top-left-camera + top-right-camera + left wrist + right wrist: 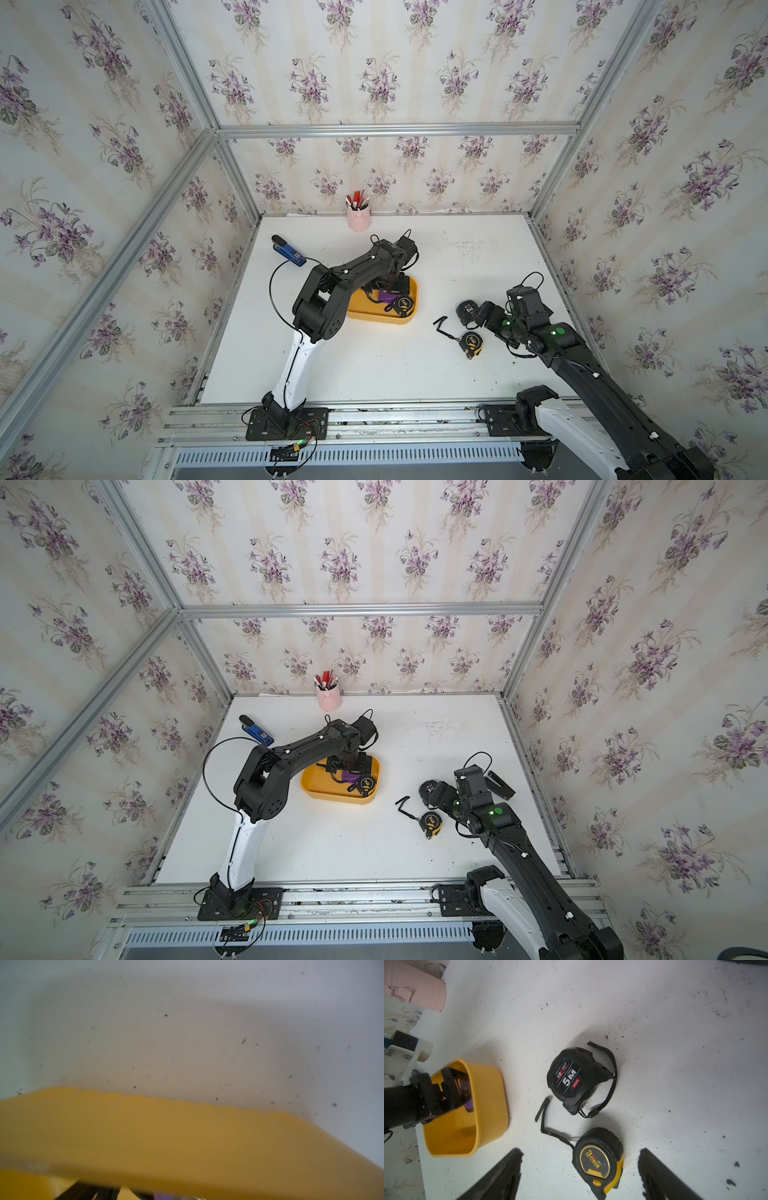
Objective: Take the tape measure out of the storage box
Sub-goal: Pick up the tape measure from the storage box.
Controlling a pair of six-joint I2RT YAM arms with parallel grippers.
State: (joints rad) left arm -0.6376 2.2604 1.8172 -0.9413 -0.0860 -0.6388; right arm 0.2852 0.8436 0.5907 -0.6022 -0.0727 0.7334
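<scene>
White worktop (pixel 374 365), speckled and scuffed with dark marks, shut in by violet-flowered wallpaper (pixel 374 75) and an aluminium frame (pixel 395 129): that was the stage. The left end effector (pixel 466 1093) was down inside the storage box (pixel 380 320), fingers spread, nothing clearly pinched. The left arm (pixel 353 268) crossed above the box and hid part of it in both top views. The tape measure (pixel 403 304), black with a yellow ring, lay on the box floor just beside that end effector, on the side toward the right arm. A purple thing (pixel 388 296) sat right at its fingertips; touching or not, I could not tell. The left wrist view gave only a blurred yellow box wall and speckled white beyond. Over at the right end effector (pixel 580 1150), the fingers were wide apart, holding nothing, hovering above the worktop. In the right wrist view the 3m tape measure (pixel 598 1159), yellow and black, lay in the gap between its fingers, its black strap (pixel 544 1118) trailing toward the box. Just ahead lay the all-black 5M tape measure (pixel 569 1078), near the first but apart. The box stood well apart from this end effector. Far beyond the left end effector, a pink pen cup (pixel 358 219) stood by the back wall, and a blue-and-black tool (pixel 289 251) lay well away from both end effectors.
</scene>
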